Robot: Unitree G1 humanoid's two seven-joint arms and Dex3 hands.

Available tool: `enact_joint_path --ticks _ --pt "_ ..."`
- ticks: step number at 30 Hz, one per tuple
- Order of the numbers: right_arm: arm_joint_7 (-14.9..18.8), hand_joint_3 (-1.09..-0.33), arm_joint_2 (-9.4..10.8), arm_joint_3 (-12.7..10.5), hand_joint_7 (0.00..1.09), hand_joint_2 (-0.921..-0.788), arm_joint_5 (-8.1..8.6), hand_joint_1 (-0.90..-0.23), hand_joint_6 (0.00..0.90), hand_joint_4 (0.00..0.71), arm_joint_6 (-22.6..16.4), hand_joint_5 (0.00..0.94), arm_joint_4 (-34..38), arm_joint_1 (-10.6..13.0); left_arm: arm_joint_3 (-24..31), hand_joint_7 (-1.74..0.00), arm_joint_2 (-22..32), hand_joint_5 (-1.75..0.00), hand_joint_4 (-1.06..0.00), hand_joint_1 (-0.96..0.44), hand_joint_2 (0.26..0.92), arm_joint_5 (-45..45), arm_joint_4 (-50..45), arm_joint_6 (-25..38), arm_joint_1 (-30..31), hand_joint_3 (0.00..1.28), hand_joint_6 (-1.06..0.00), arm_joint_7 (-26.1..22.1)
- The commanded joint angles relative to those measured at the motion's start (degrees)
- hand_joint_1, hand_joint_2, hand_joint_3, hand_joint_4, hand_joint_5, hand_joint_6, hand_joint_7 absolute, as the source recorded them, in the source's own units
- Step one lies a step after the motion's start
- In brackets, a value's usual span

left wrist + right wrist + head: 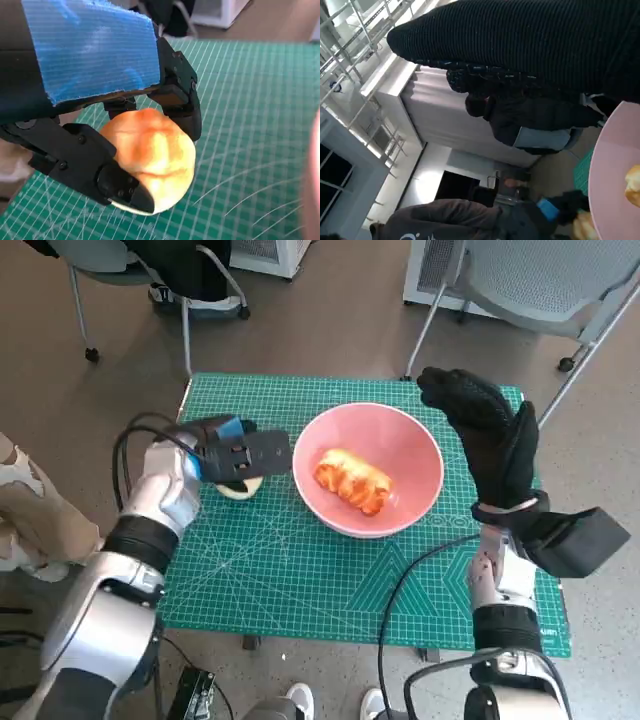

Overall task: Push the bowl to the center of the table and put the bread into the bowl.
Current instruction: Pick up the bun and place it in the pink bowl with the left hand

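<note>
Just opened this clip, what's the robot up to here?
The robot's left hand grips a round golden bread roll just above the green cutting mat, beside the pink bowl. The bowl sits near the middle of the mat and already holds a glazed, twisted piece of bread. The right hand, in its black glove, is raised on the bowl's other side and holds nothing. The roll is not yet in the bowl.

Smooth glossy pink bowl (368,469), matt green gridded mat (300,570), knitted black glove (490,440), glazed bread (352,480)
</note>
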Motion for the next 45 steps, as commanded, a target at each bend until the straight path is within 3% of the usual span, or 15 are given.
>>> enact_joint_path --ticks 1,8,20,31,38,45 --pt "0.5 -0.753 -0.5 -0.3 0.52 -0.921 0.84 -0.667 0.072 0.226 1.0 0.0 0.7 1.1 5.2 -0.94 4.6 -1.42 -0.66 0.0 0.739 -1.3 -20.9 3.7 4.5 0.4 -0.71 -2.0" --pt "0.3 -0.752 -0.4 -0.3 0.52 -0.921 0.79 -0.672 0.072 0.226 1.2 0.0 0.4 1.2 11.7 -0.92 6.1 -1.31 -0.71 0.0 0.86 -0.7 -42.5 5.5 11.5 0.15 -0.71 0.2" --pt "-0.2 -0.753 -0.3 -0.4 0.52 -0.921 0.67 -0.666 0.071 0.225 1.1 0.0 0.4 1.2 14.0 -1.09 3.3 -1.07 -0.78 0.0 0.896 0.9 -56.5 3.3 15.6 0.04 -0.7 2.8" --pt "-0.5 -0.755 -0.2 -0.4 0.52 -0.921 0.31 -0.656 0.07 0.225 0.7 0.0 0.3 1.6 7.9 -1.14 -1.3 -1.03 -0.79 0.0 0.905 3.7 -58.2 3.0 13.1 0.03 -0.66 0.9" --pt "-0.7 -0.755 -0.5 -0.5 0.52 -0.921 0.23 -0.652 0.066 0.225 0.8 0.0 0.1 1.9 3.9 -1.14 -4.5 -1.08 -0.78 0.0 0.916 5.6 -51.5 -0.8 10.1 0.03 -0.65 3.1" --pt "-0.9 -0.755 -0.9 -0.6 0.52 -0.921 0.29 -0.659 0.066 0.225 1.1 0.0 -0.7 2.6 3.4 -1.13 -7.1 -1.19 -0.72 0.0 0.92 4.1 -43.6 -4.9 7.7 0.07 -0.6 4.2"
